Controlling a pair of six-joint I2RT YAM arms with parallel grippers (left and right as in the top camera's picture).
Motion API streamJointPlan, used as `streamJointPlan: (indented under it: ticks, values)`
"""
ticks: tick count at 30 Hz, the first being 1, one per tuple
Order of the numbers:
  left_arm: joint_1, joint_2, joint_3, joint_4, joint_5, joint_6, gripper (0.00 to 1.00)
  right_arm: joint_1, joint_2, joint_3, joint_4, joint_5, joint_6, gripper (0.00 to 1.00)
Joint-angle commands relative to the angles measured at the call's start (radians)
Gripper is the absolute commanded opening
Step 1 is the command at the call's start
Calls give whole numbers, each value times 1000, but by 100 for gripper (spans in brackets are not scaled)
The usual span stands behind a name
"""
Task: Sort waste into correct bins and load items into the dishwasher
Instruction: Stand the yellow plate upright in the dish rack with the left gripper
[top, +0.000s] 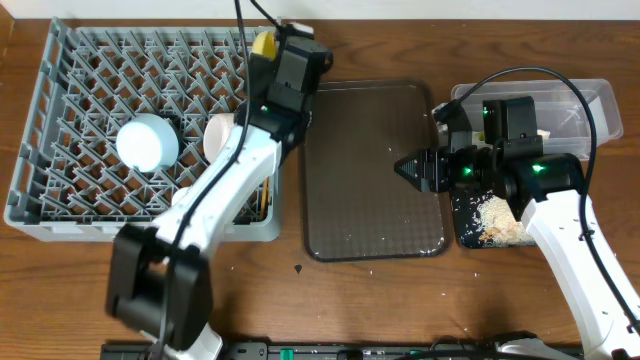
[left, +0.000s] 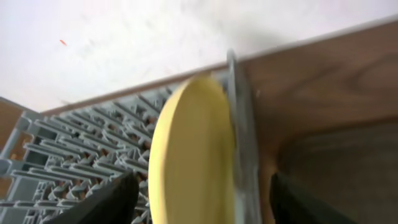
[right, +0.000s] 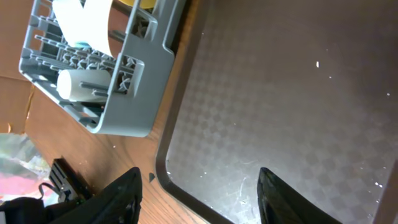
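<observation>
Round yellow plate (left: 193, 149) on edge in the rack, left fingers spread either side

I see the plate standing upright against the right wall of the large square grey plastic dish rack (top: 90, 228), at the rack corner nearest the bench's far edge. My left gripper (left: 203, 183) is released. Its fingers flank the plate with a gap on each side and touch nothing that I can see. I judge the plate stiff, smooth, likely slippery on its faces, and light enough for one arm. Whether it is breakable I cannot tell, so I would treat it gently. The best hold looks to be across its thin rim at the top, pinching both faces. My right gripper (right: 199, 177) hangs agape and empty over the dark brown serving tray (right: 298, 93), towards the bench's right side
</observation>
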Motion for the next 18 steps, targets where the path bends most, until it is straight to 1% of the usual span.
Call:
streamJointPlan:
  ticks: [1,5,8,11,12,14,15,17,18]
  values:
    - [-16,-115,26,-18,0,-5,70,9,-23,5,-5,11,-14,59]
    - [-28,-192,26,-79,68,-5,71,9,-23,5,-5,11,-14,59]
    - [-38,-246,26,-171,70,-45,71,8,-23,5,-5,19,-14,60]
    - [-39,-312,26,-283,71,-167,72,8,-26,5,-2,47,-14,60]
    - [-39,-341,26,-326,71,-208,74,8,-34,5,0,50,-14,60]
    - [-39,-409,26,-416,82,-280,75,8,-58,15,-1,66,-14,69]
    - [-39,-444,26,-456,109,-296,79,8,-75,22,-2,81,-14,72]
    - [-39,-515,26,-525,174,-299,85,9,-126,38,0,105,-14,74]
    - [-39,-559,26,-563,196,-299,86,10,-162,46,3,114,-15,75]
